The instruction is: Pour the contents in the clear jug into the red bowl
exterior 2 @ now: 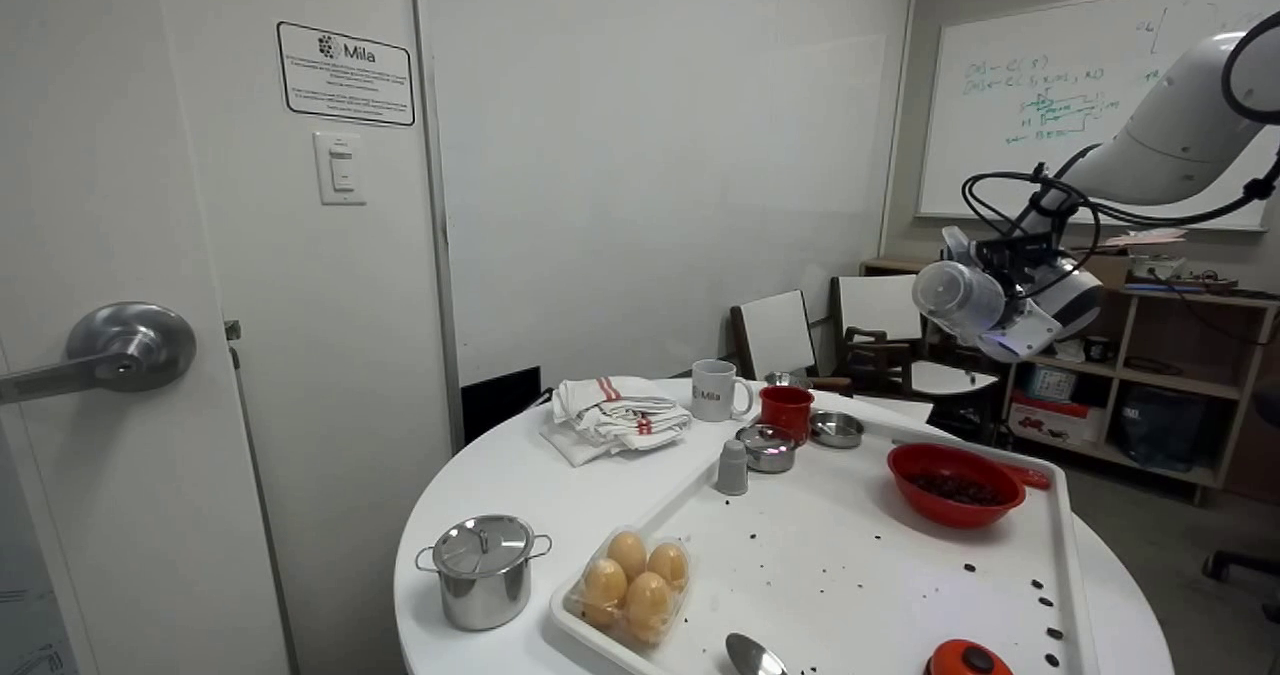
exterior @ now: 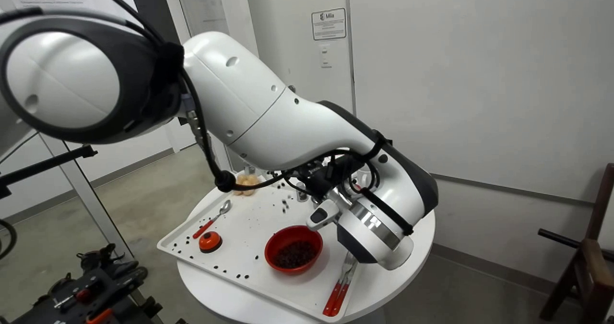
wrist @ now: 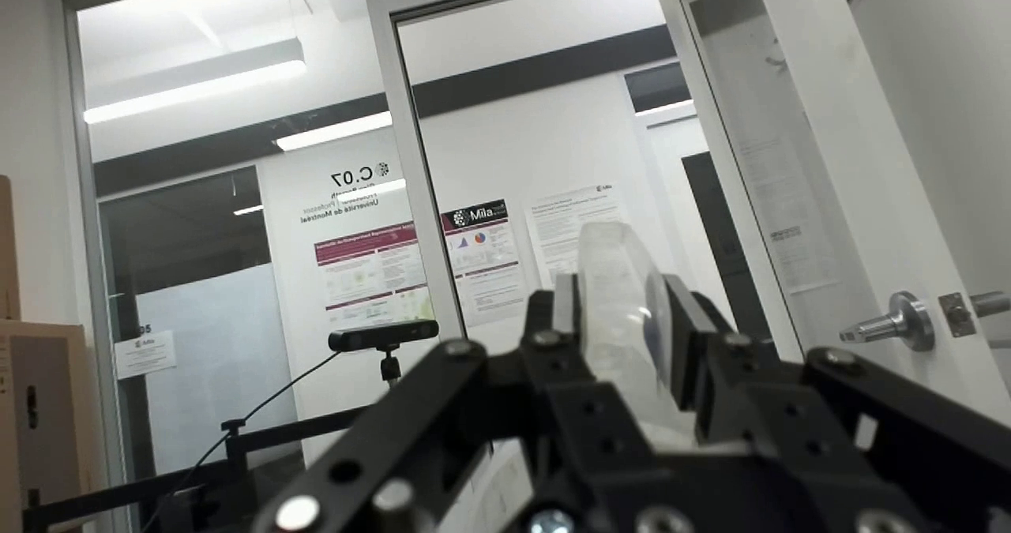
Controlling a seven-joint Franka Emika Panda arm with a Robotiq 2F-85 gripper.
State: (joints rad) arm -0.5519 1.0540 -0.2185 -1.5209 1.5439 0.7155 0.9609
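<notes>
My gripper (wrist: 618, 312) is shut on the handle of the clear jug (wrist: 620, 335) in the wrist view. In an exterior view the jug (exterior 2: 958, 297) is tipped well over and held above and beyond the red bowl (exterior 2: 925, 503). Its see-through body looks empty, and no tan-orange contents show. In an exterior view the red bowl (exterior: 284, 238) stands upright on the tray, with the arm's wrist above and beside it; the jug is hidden behind the wrist there. Dark bean-like pieces (exterior: 295, 255) lie inside the bowl.
The white tray (exterior 2: 820, 555) carries scattered dark pieces, an orange-red knob-like object (exterior: 209, 241), a spoon (exterior: 223, 208) and red-handled cutlery (exterior: 339, 288). Eggs (exterior 2: 640, 587), a steel pot (exterior 2: 485, 570), a red cup (exterior 2: 787, 410), metal bowls (exterior 2: 766, 449), a mug (exterior 2: 713, 391) and towels (exterior 2: 615, 413) stand around.
</notes>
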